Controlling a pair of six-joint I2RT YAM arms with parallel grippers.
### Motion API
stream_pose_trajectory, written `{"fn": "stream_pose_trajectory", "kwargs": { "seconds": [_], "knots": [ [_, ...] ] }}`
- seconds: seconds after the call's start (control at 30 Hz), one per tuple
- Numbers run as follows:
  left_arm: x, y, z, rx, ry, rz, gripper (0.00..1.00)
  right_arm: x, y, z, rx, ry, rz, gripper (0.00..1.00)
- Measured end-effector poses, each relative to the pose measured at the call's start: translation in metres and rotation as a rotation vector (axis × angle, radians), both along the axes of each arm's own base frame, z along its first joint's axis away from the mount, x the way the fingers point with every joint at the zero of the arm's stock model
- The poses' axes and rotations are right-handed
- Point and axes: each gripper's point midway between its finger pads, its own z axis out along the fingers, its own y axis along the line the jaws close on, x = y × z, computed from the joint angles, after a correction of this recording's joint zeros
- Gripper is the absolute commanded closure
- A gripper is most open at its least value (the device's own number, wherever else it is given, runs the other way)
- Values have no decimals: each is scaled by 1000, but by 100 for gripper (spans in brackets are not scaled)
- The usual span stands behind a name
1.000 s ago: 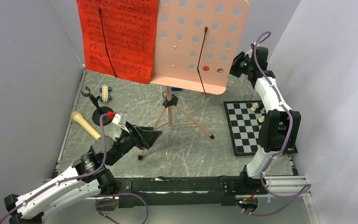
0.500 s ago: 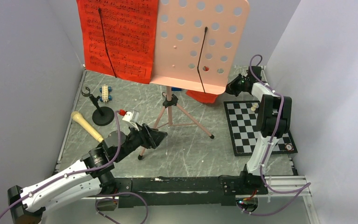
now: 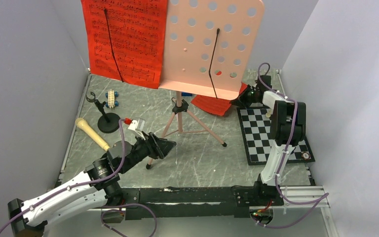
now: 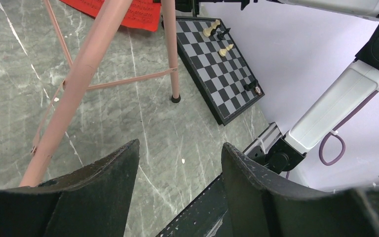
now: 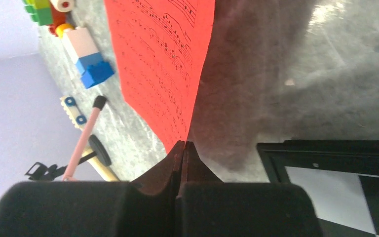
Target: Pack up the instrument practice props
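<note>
Grey marbled tabletop (image 3: 197, 158), pale walls (image 3: 29, 74); left gripper (image 4: 180, 148) agape, empty; right gripper (image 5: 183, 145) tight on red page (image 5: 163, 59)

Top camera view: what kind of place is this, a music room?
Probably a robot test cell: plain walls box in a table, a left arm and right arm are bolted at its near edge, and the music stand and chessboard look like staged props.

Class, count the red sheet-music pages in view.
2. One red page sits on the pink stand's desk, left half; the other page is pinched in the right gripper, beside the chessboard. Others may hide behind.
</note>
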Motion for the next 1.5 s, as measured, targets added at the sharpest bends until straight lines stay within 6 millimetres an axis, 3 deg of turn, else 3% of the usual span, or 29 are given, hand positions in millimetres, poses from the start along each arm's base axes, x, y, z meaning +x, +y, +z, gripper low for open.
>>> {"fn": "stream_pose_trajectory", "kwargs": {
  "seconds": [0.1, 0.23, 0.37, 0.53, 0.63, 0.7, 0.77, 0.87, 1.03, 1.23, 1.4, 1.5],
  "knots": [
    [-2, 2, 0, -5, 2, 1, 31, -7, -3, -10, -27, 29, -1, 52],
    [-4, 5, 3, -12, -3, 1, 27, -10, -11, -8, -83, 29, -10, 34],
    [-5, 7, 0, -2, 2, 2, 24, -10, -21, 19, -150, -17, -33, 29],
    [-5, 11, -5, 30, 6, 8, 21, -13, -34, 90, -268, -174, -97, 29],
    [-4, 16, 0, 36, -8, 25, 20, -41, -25, 143, -353, -323, -130, 30],
    [-4, 21, 6, 31, -23, 39, 20, -70, -4, 166, -382, -421, -115, 31],
    [-4, 25, 11, 25, -37, 53, 20, -101, 18, 177, -396, -492, -81, 33],
    [-3, 35, 21, 21, -59, 84, 20, -148, 45, 174, -427, -582, -9, 35],
    [-2, 56, 33, 16, -88, 152, 20, -215, 77, 138, -490, -679, 151, 35],
    [-1, 85, 50, 15, -141, 241, 19, -282, 116, 111, -525, -823, 389, 33],
    [-1, 107, 70, 53, -199, 303, 19, -322, 160, 116, -598, -991, 558, 32],
    [-4, 123, 98, 64, -257, 333, 18, -331, 181, 125, -662, -1066, 617, 32]
  ]
}}
